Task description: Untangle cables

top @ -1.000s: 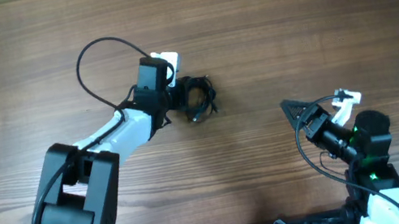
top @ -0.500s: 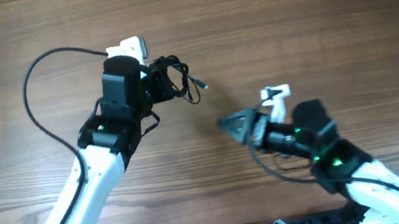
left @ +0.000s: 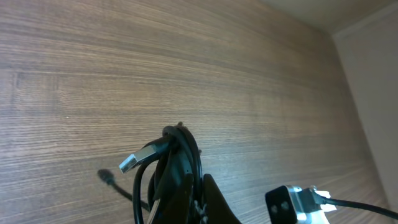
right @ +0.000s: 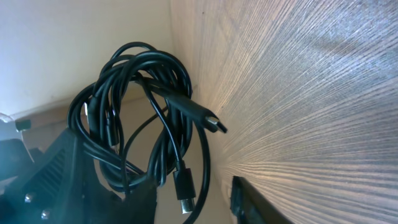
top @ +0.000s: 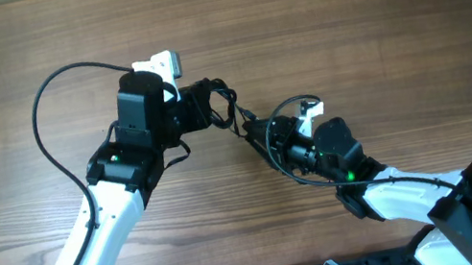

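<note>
The cables [top: 220,106] are a bunch of thin black loops, lifted off the table. My left gripper [top: 200,107] is shut on them. In the left wrist view its two dark fingers [left: 214,199] pinch the cables [left: 180,155], and a silver plug [left: 134,162] sticks out to the left. My right gripper [top: 252,131] sits just right of and below the bunch. In the right wrist view the cables [right: 134,106] hang in front of it. A small plug [right: 185,190] and one loop dangle between its parted jaws [right: 196,210], which pinch nothing.
Bare wooden table [top: 371,11] lies all around. The left arm's own thick black cable [top: 40,99] arcs out to the left. The two wrists are close together, with the right wrist's white camera block [left: 297,202] near the left fingers.
The right arm has swung left from the front right up to the bunch, and its jaws have narrowed. The left arm has shifted and raised the cables well off the table.
</note>
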Robot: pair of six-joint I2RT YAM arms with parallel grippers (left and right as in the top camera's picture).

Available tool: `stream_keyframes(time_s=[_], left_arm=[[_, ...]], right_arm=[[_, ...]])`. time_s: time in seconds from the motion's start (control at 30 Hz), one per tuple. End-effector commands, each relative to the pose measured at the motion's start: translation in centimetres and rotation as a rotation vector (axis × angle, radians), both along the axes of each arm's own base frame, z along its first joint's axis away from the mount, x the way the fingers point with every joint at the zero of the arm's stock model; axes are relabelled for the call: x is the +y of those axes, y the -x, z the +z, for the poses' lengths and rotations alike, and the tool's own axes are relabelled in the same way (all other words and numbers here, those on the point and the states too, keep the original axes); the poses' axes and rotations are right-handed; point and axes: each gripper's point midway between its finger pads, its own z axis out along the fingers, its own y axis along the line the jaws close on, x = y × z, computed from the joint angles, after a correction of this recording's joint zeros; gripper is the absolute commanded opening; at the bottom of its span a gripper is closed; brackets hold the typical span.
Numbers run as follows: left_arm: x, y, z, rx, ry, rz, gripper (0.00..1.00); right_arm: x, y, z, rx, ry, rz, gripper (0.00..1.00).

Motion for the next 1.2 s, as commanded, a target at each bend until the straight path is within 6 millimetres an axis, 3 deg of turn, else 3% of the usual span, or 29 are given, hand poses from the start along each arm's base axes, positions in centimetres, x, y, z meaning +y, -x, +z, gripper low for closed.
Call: stream_keyframes(time_s=[0.0, 0.17, 0.3, 0.43, 0.5, 0.57, 0.67, 0.77, 0.93, 1.07, 1.17], left_arm=[[-0.8, 0.6, 1.3, -0.001, 0.067, -0.034, 0.04], [-1.7, 0.1, 2.9, -0.038, 0.142, -0.050, 0.04], [0.7, -2.4, 5.8, -0.164, 0.187, 0.013, 0.04], [1.2, -1.7, 5.7, -0.122, 0.234, -0.037, 0.04], [1.3, -1.6, 5.4, -0.125, 0.209, -0.049, 0.04], [1.2, -1.5, 5.4, -0.178, 0.149, -0.105, 0.04], [0.2, -0.6, 5.7, -0.275, 0.078, -0.253, 0.04], [0.1, -0.5, 5.7, -0.283, 0.074, -0.267, 0.04], [-2.7, 1.4, 6.0, -0.277, 0.120, -0.381, 0.04], [-5.4, 3.0, 6.4, -0.287, 0.140, -0.456, 0.04], [-6.3, 2.6, 8.7, -0.306, 0.241, -0.419, 0.04]], right_arm=[[0.5, -0.2, 0.5, -0.074, 0.032, 0.029, 0.31], [1.4, 1.5, -0.1, -0.237, 0.166, 0.200, 0.29], [1.5, 3.1, -2.4, -0.312, 0.304, 0.334, 0.27], [0.4, 2.1, -3.3, -0.375, 0.411, 0.313, 0.27], [0.6, 2.3, -2.0, -0.404, 0.358, 0.337, 0.35], [0.5, 2.1, 0.0, -0.420, 0.278, 0.336, 0.52], [0.2, 1.5, 3.5, -0.381, 0.087, 0.305, 0.60], [0.1, 1.4, 3.9, -0.283, 0.013, 0.274, 0.60], [-0.3, 0.8, 2.8, -0.244, 0.048, 0.227, 0.59], [-1.0, 0.3, 0.7, -0.171, 0.108, 0.179, 0.55], [-1.3, 0.5, -0.6, -0.220, 0.207, 0.206, 0.49]])
